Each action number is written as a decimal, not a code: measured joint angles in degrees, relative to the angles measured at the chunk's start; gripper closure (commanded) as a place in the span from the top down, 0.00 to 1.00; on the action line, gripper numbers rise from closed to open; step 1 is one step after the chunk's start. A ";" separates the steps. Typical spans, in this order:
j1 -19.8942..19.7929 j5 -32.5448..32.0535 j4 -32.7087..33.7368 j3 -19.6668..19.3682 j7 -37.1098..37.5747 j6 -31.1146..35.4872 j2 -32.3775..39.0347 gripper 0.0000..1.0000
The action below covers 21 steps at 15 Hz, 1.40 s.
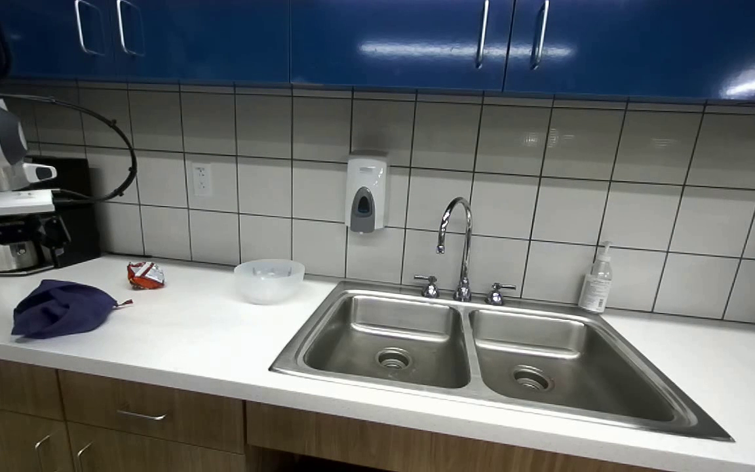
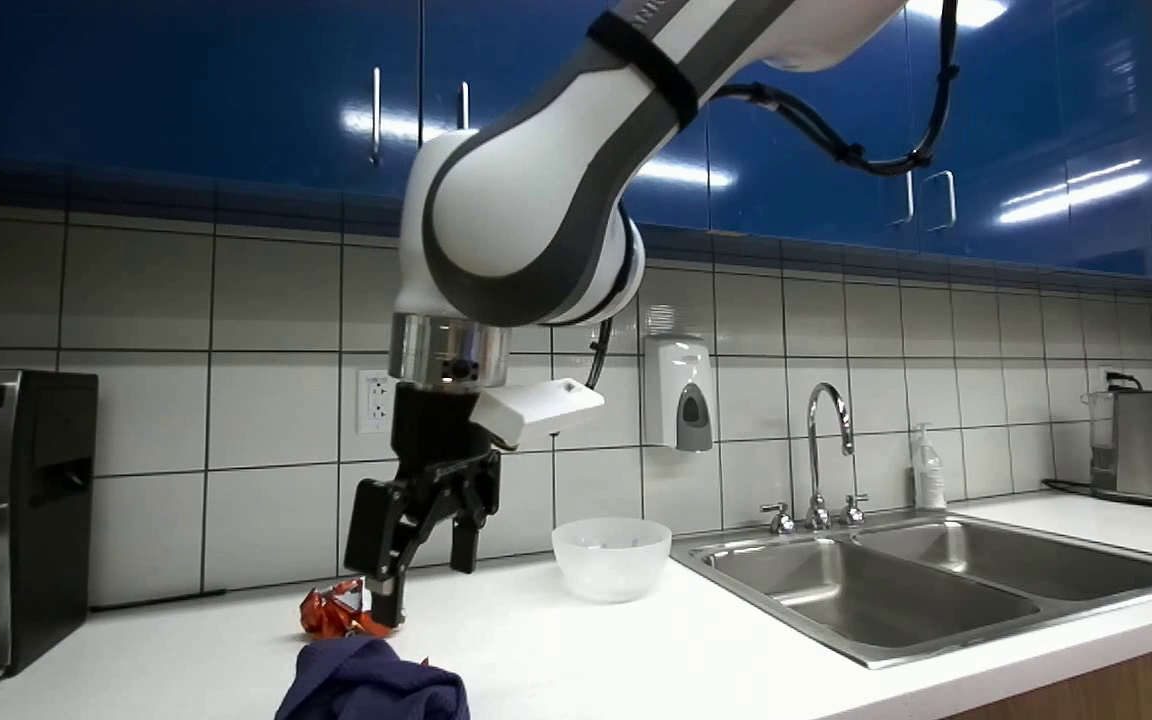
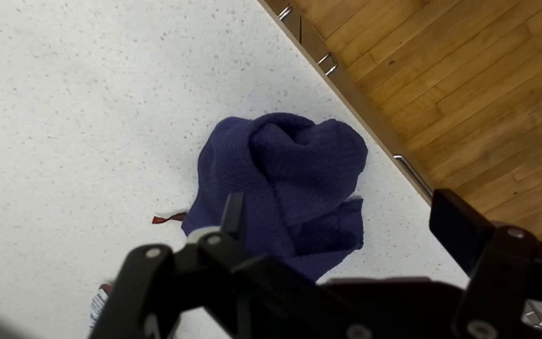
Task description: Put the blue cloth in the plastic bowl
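The dark blue cloth (image 1: 66, 309) lies crumpled on the white counter near its front edge. It also shows at the bottom of an exterior view (image 2: 376, 685) and in the middle of the wrist view (image 3: 282, 174). The translucent plastic bowl (image 1: 269, 287) stands upright by the tiled wall, left of the sink; it also shows in an exterior view (image 2: 611, 562) and is out of the wrist view. My gripper (image 2: 426, 580) is open and empty above the counter near the cloth. In the wrist view its spread fingers (image 3: 346, 221) show, one overlapping the cloth, the other beyond its right side.
A red and silver packet (image 1: 146, 275) lies behind the cloth, near the gripper (image 2: 336, 608). A black coffee machine (image 2: 51, 520) stands at the left. A double steel sink (image 1: 466, 341) with a tall faucet (image 1: 466, 249) is right of the bowl. A soap dispenser (image 1: 366, 190) hangs above.
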 measured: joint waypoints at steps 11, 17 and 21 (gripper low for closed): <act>6.04 -8.17 13.86 -4.58 4.57 -5.03 13.26 1.00; 6.04 -8.16 14.29 -4.59 4.58 -4.99 13.98 1.00; 6.04 -8.16 14.29 -4.59 4.58 -4.99 14.10 1.00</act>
